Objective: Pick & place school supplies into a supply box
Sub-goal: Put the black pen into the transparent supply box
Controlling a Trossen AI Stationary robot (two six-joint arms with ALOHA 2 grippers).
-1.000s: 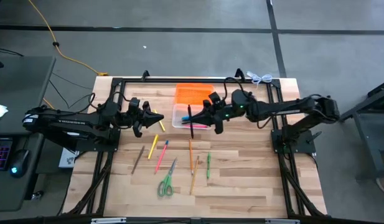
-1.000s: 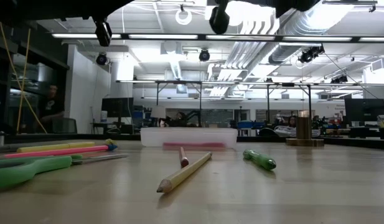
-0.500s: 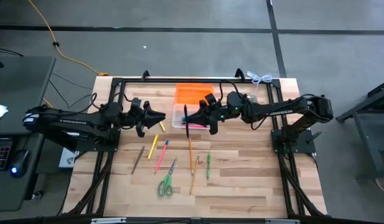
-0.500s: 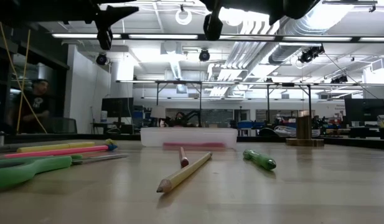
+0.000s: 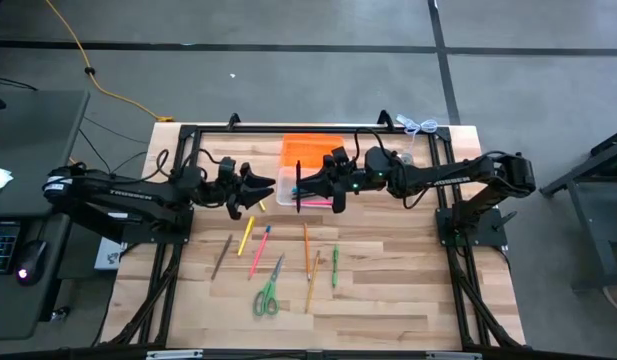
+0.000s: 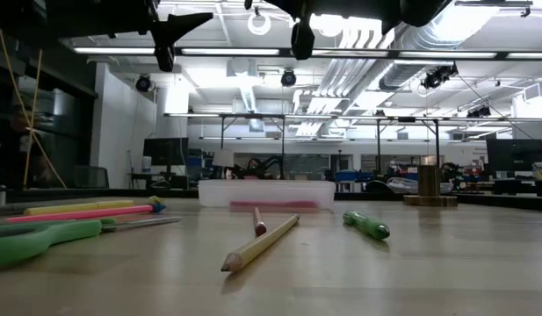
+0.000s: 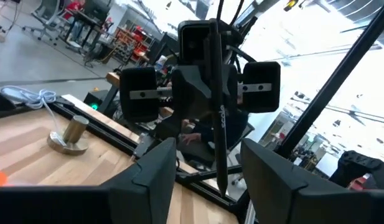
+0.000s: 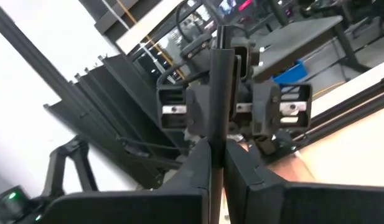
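The right gripper (image 5: pixel 300 187) is clamped on a dark pen (image 5: pixel 298 186), holding it above the clear supply box (image 5: pixel 288 189) with its orange lid (image 5: pixel 311 149) near the worktop's (image 5: pixel 388 300) far edge. The left gripper (image 5: pixel 268 188) hangs just beside the box, facing the right one, its fingers (image 7: pixel 155 171) half open and empty. On the worktop's middle lie a yellow pencil (image 5: pixel 246 235), a pink pen (image 5: pixel 258 251), an orange pencil (image 5: pixel 306 248), a green marker (image 5: pixel 335 266) and green-handled scissors (image 5: pixel 267 293).
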